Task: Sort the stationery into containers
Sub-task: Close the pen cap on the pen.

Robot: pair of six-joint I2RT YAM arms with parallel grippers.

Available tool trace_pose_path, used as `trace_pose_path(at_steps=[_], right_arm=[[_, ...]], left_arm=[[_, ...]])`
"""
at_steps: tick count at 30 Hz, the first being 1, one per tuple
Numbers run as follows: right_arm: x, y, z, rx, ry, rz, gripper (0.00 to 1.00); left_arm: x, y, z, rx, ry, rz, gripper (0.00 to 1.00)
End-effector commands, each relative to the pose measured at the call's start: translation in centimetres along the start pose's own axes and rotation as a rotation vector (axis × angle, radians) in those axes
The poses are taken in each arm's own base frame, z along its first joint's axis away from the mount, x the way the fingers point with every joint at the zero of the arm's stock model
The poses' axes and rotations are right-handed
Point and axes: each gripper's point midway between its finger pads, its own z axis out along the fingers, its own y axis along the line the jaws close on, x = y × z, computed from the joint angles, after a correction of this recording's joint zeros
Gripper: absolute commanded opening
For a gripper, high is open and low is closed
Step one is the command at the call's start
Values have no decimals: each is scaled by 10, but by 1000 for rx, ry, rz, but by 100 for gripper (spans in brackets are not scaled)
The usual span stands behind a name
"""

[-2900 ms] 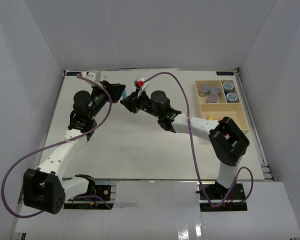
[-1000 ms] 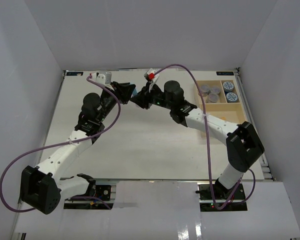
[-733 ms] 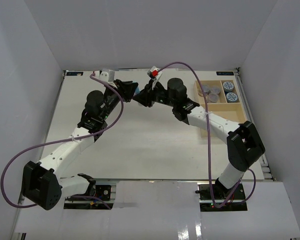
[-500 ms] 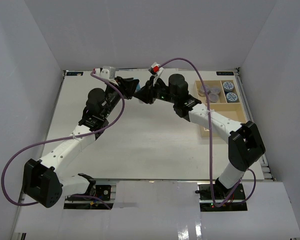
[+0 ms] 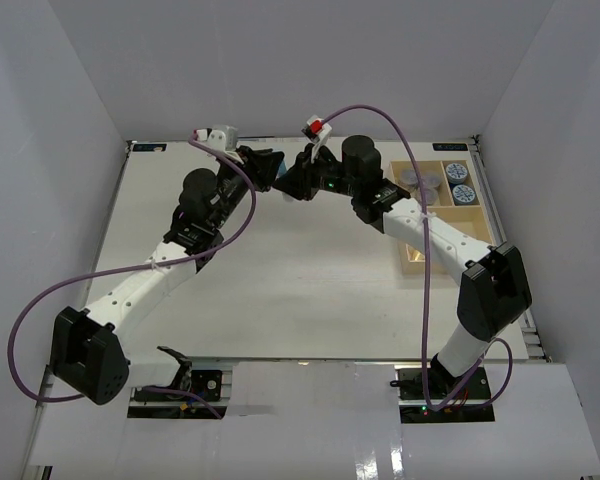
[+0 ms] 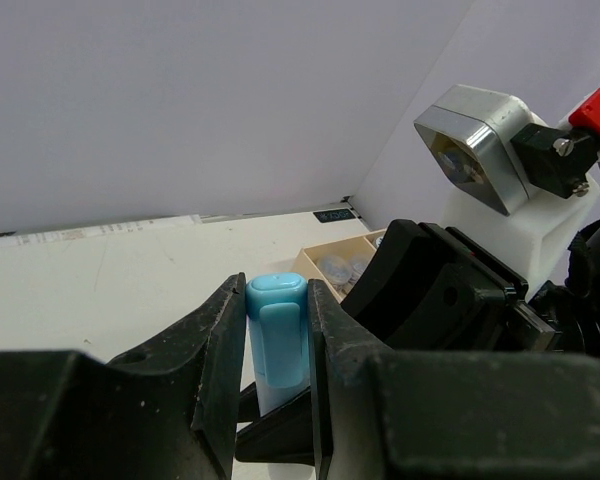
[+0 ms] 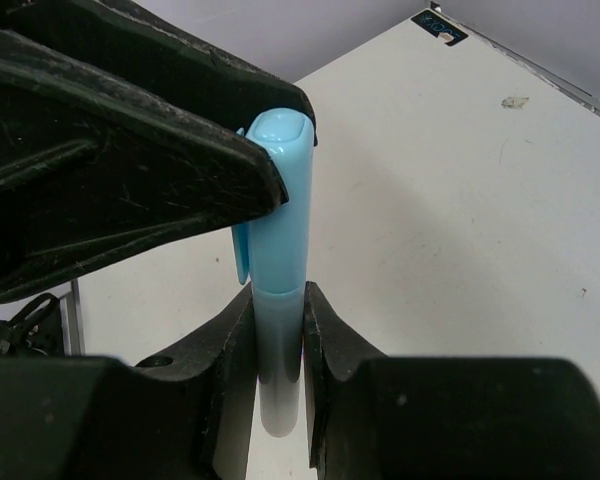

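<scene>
White walls enclose the pale desk (image 5: 280,280). Above its far middle, the left claw (image 6: 270,350) and right claw (image 7: 278,330) both clamp one blue marker (image 7: 278,200), cap end and pale barrel. At the right, the wooden tray (image 5: 485,225) already holds grey and patterned rolls (image 5: 464,193). This marker is not yet sorted.

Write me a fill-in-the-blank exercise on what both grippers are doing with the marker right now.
1. The marker pinched by both grippers is ____ in colour.
2. The left gripper clamps the marker's ____ end.
3. The right gripper grips the marker's pale ____.
4. The wooden tray lies at the table's ____ side.

Missing words: blue; cap; barrel; right
</scene>
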Motion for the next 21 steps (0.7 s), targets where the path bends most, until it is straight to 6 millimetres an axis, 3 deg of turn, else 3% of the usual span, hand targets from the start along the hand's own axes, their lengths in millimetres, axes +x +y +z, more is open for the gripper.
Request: trace_pose_path(at_steps=[1, 11, 16, 21], right_arm=[[-222, 73, -61, -106, -633, -391, 8], [-233, 72, -66, -84, -634, -444, 8], [-221, 69, -66, -78, -607, -442, 8], [-231, 67, -75, -72, -632, -450, 8]], left_arm=[[190, 2, -65, 13, 675, -73, 0], [206, -2, -67, 31, 750, -102, 0], [201, -4, -66, 37, 742, -95, 0], [221, -10, -71, 61, 813, -115, 0]])
